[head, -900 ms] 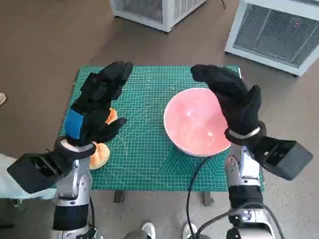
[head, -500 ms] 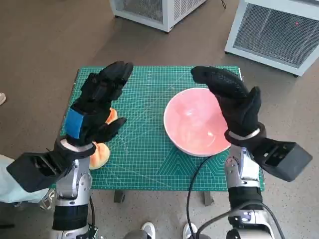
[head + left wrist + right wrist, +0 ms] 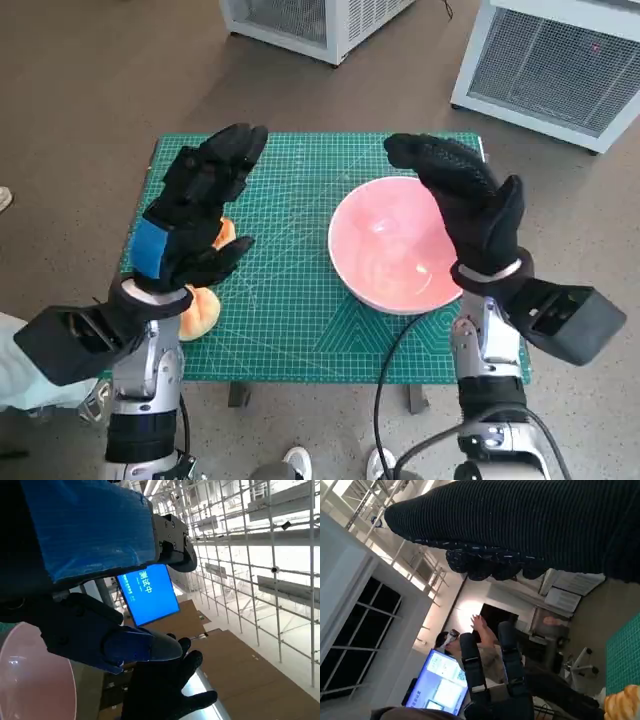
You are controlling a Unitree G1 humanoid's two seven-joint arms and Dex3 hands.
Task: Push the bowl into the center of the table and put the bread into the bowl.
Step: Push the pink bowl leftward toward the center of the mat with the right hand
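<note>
A pink bowl (image 3: 388,255) sits on the right half of the green cutting mat (image 3: 290,290). Its rim also shows in the left wrist view as the pink bowl (image 3: 30,680). Pieces of orange-brown bread (image 3: 200,308) lie at the mat's left edge, largely hidden under my left hand (image 3: 196,210); a bit of bread (image 3: 622,705) shows in the right wrist view. My left hand is raised above the mat, fingers spread, holding nothing. My right hand (image 3: 465,200) is raised over the bowl's right side, fingers apart and empty.
White wire-fronted cabinets (image 3: 545,60) stand on the brown floor beyond the table. A black cable (image 3: 385,380) hangs over the mat's front edge. A person (image 3: 485,650) with raised hands and a blue screen (image 3: 442,682) show in the right wrist view.
</note>
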